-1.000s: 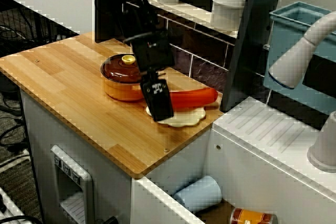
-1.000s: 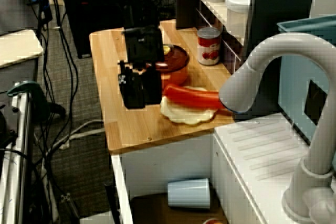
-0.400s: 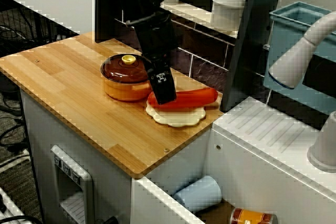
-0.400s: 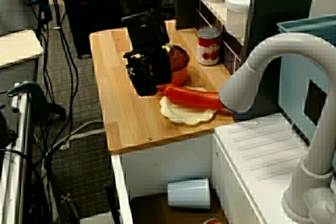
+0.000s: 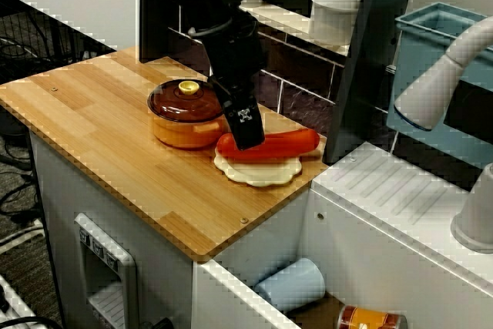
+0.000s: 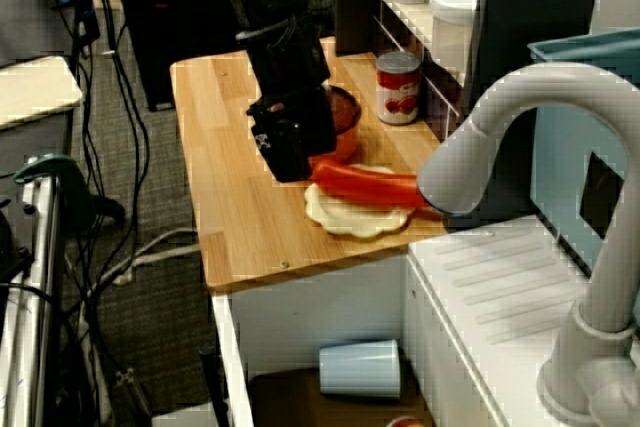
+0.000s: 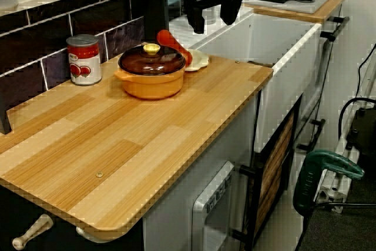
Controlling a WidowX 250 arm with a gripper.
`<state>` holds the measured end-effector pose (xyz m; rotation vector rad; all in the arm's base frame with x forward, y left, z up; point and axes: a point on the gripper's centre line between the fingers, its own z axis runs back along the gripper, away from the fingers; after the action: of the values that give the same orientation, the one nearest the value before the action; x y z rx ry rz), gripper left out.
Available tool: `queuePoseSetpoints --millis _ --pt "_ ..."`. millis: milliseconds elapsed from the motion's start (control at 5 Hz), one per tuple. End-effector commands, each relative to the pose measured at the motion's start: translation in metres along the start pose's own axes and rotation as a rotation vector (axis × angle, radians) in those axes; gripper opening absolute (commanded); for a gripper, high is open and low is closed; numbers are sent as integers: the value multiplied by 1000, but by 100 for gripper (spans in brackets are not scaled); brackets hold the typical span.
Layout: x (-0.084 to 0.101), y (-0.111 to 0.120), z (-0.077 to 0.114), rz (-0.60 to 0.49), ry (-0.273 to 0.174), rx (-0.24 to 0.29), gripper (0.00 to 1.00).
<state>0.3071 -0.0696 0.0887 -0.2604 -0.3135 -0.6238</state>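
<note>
Closely beside gripper: pot, sausage.

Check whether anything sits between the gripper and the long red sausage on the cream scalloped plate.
Nothing visible does. The gripper hangs open beside the long red sausage on its cream scalloped plate. The orange pot with a brown lid stands close beside it, not under the jaws.

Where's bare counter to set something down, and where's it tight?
Free: the counter from the orange pot out to the rounded end, and the front strip along its edge. Tight: the sink-side corner, where pot, plate, red sausage and open gripper bunch.
</note>
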Motion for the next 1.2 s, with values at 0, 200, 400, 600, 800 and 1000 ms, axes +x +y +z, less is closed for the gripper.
queuePoseSetpoints --millis 0,200,400,600,800,1000 --pt "11 8 5 49 -145 107 100" --pt "14 14 0 43 -131 120 100" --pt "17 16 -3 28 -115 147 100" --pt "21 20 -4 20 -107 154 100" --pt "22 27 1 26 -149 154 100" --pt "25 36 9 33 -179 175 100"
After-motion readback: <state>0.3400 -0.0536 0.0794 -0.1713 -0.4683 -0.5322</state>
